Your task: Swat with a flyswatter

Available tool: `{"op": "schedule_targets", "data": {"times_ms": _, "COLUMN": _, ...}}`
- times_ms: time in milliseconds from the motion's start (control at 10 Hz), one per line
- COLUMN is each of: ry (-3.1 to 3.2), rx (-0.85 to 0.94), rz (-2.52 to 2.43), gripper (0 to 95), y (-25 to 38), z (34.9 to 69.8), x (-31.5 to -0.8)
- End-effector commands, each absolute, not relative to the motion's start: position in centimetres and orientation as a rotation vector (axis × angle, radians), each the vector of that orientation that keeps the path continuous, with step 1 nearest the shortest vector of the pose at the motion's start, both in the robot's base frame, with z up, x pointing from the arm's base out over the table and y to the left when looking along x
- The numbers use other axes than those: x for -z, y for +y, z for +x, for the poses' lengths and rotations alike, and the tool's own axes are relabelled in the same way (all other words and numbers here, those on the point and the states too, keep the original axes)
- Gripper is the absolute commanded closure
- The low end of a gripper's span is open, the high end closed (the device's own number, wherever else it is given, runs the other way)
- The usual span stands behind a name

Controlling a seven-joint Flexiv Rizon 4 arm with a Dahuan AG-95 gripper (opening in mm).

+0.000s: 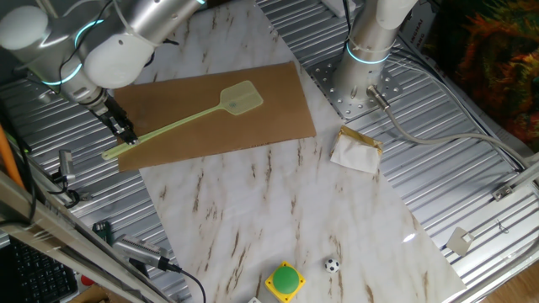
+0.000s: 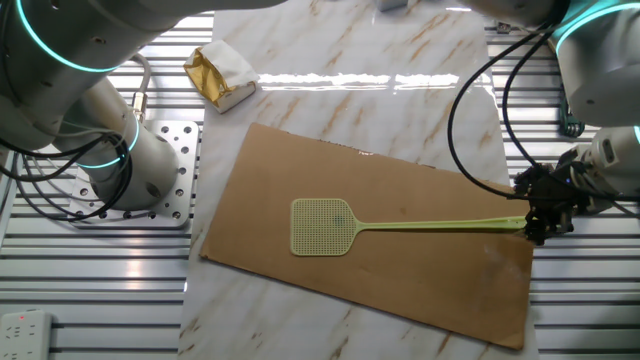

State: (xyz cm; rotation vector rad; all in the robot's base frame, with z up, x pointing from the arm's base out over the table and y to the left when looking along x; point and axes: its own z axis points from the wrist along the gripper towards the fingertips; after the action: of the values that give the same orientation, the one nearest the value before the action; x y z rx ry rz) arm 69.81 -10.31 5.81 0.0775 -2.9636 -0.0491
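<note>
The yellow-green flyswatter (image 1: 238,98) lies flat on the brown board (image 1: 261,130), with its head toward the board's middle and its handle running to the board's left edge. In the other fixed view the flyswatter (image 2: 322,225) points left across the board (image 2: 400,285). My gripper (image 1: 126,137) sits at the handle end, fingers closed around the rod at the board's edge. In the other fixed view the gripper (image 2: 537,228) covers the tip of the handle.
A crumpled white and gold paper bag (image 1: 358,150) lies beside the board, also seen in the other view (image 2: 222,76). A second arm's base (image 1: 368,50) stands on a metal plate. A green button box (image 1: 285,280) and a small ball (image 1: 332,265) lie at the marble sheet's near end.
</note>
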Motion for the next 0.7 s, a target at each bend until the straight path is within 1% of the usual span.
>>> {"op": "schedule_targets", "data": {"times_ms": 100, "ry": -2.997, "rx": 0.038, "rz": 0.047, "gripper": 38.0, "y": -10.4, "z": 69.7, "x": -5.8}}
{"op": "schedule_targets", "data": {"times_ms": 300, "ry": -3.093, "rx": 0.025, "rz": 0.014, "gripper": 38.0, "y": -10.6, "z": 68.5, "x": -5.6}}
{"op": "schedule_targets", "data": {"times_ms": 400, "ry": -3.178, "rx": -0.015, "rz": -0.025, "gripper": 38.0, "y": -10.8, "z": 66.3, "x": -5.2}}
{"op": "schedule_targets", "data": {"times_ms": 500, "ry": -3.211, "rx": -0.027, "rz": -0.016, "gripper": 38.0, "y": -11.1, "z": 65.3, "x": -5.0}}
{"op": "schedule_targets", "data": {"times_ms": 700, "ry": -3.219, "rx": 0.002, "rz": -0.003, "gripper": 38.0, "y": -11.7, "z": 65.0, "x": -5.3}}
